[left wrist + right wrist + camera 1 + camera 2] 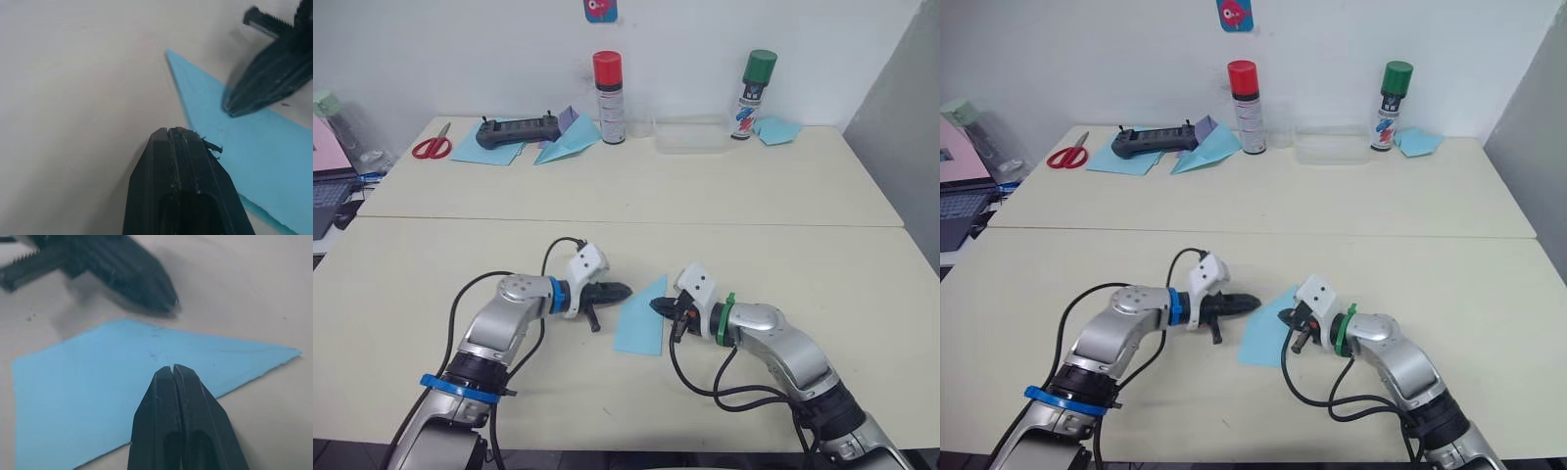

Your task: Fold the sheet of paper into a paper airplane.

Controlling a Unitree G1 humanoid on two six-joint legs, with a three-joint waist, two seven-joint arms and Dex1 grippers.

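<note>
- The sheet of paper is light blue, lying flat on the near table between the 2 grippers, with 1 end folded to a point.
- The left gripper is clenched, its tip at the sheet's left edge; the right gripper is clenched too, tip resting on the sheet.
- The right wrist view shows faint crease lines on the paper.
- The far table holds 2 spray cans, 1 pair of red scissors and 1 black controller.
</note>
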